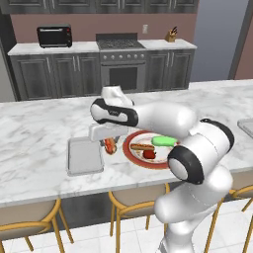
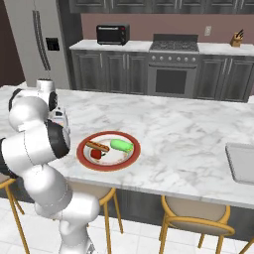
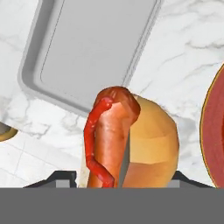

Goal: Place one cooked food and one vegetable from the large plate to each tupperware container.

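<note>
My gripper [image 1: 109,142] is shut on a hot dog [image 1: 109,145] in a bun and holds it just above the counter, between the large plate [image 1: 129,148] and the left tupperware container [image 1: 83,157]. In the hand view the hot dog [image 3: 127,140] stands between the fingertips [image 3: 57,178], with the empty container [image 3: 92,48] just beyond it and the plate's red rim [image 3: 214,131] at the right. On the plate [image 2: 82,155] lie a second hot dog [image 2: 97,146], a green vegetable [image 2: 121,145] and a small red piece [image 2: 96,154]. Another container [image 2: 243,161] sits far right.
The marble island counter [image 1: 39,128] has wooden stools [image 1: 133,200] along its near edge. Behind it stand dark cabinets, a stove [image 1: 122,47], a toaster oven [image 1: 54,35], a knife block [image 1: 171,34] and a fridge [image 2: 39,39].
</note>
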Robot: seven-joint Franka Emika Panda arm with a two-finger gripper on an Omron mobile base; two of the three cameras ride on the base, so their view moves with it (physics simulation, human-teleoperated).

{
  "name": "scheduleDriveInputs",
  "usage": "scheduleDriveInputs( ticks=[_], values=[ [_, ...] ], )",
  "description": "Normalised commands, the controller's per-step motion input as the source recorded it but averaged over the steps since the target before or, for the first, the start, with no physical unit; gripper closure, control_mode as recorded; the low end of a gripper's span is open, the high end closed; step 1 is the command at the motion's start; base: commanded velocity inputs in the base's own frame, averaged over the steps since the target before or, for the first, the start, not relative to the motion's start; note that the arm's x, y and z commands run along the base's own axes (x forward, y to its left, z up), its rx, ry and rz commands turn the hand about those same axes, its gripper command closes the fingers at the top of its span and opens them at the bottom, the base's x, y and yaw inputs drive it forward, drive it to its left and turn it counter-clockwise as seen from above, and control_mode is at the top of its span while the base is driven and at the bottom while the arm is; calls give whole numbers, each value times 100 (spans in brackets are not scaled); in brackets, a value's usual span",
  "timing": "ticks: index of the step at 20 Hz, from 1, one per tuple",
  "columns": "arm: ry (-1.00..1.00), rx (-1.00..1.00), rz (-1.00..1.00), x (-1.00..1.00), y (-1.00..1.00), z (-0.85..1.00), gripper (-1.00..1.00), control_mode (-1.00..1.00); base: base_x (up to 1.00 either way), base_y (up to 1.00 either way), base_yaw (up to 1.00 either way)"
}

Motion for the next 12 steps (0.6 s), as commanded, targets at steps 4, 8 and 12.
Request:
scheduleDriveInputs(
  ticks=[4,8,12],
  values=[
    [3,15,8,20,54,-30,100,-100,0,0,0],
    [-4,17,0,26,25,-55,100,-100,0,0,0],
    [-5,1,-13,33,50,-24,100,-100,0,0,0]
  ],
)
